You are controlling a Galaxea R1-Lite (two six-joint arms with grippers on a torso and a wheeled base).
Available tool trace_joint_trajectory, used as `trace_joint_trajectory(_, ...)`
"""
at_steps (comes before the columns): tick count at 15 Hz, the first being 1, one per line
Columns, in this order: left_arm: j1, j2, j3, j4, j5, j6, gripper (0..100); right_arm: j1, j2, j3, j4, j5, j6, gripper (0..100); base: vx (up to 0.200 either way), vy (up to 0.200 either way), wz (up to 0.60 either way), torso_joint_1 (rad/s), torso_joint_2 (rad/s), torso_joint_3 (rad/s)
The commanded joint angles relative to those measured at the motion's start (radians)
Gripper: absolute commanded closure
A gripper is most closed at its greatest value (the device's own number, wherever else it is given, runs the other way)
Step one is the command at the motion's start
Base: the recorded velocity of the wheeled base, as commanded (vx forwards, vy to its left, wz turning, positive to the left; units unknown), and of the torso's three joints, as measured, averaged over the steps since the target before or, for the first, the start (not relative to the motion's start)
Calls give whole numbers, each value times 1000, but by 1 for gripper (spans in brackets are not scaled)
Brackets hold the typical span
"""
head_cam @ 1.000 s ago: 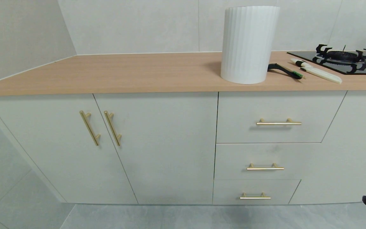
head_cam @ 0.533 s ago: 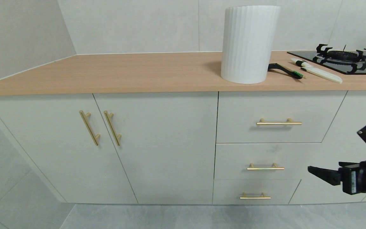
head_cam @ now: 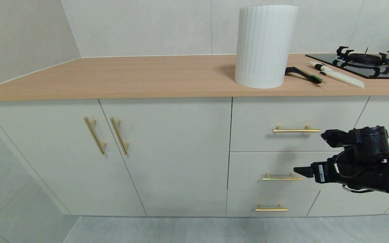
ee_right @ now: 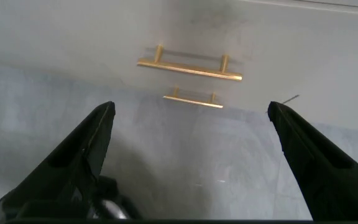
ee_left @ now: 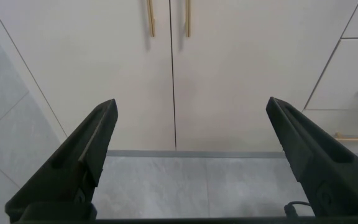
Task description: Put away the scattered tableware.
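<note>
the right claw (head_cam: 313, 153) hangs open and empty before the drawers, one finger near the top drawer handle (head_cam: 296, 130), the other near the middle handle (head_cam: 281, 177). well above it on the countertop (head_cam: 130, 76) lie a black-handled utensil (head_cam: 304, 75) and a white knife (head_cam: 337, 75), beside the white ribbed holder (head_cam: 263, 47). the left claw (ee_left: 191, 155) is open too, low before the cabinet doors (ee_left: 229, 74).

A wood-grain worktop (head_cam: 130, 76) carries a tall white ribbed container (head_cam: 263, 47), upright near the front edge. Just beside it lies a black-handled utensil (head_cam: 304, 75) with a green tip. A white knife (head_cam: 338, 75) lies between the utensil and the black hob (head_cam: 363, 65).
</note>
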Motion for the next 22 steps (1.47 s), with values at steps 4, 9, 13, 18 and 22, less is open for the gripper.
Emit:
trace_joint_trajectory(4,1,1,0,0,0,0,0,22,273,-11,-228,-83,0,0,0,0,0,0,0,0)
trace_joint_trajectory(9,1,1,0,0,0,0,0,23,411,-26,-401,-141,1,0,0,0,0,0,0,0)
trace_joint_trajectory(13,0,1,0,0,0,0,0,25,471,-63,-417,-158,9,0,0,0,0,0,0,0)
trace_joint_trajectory(18,0,1,0,0,0,0,0,33,569,-101,-539,-205,29,0,0,0,0,0,0,0)
trace_joint_trajectory(22,0,1,0,0,0,0,0,33,609,-135,-549,-219,46,0,0,0,0,0,0,0)
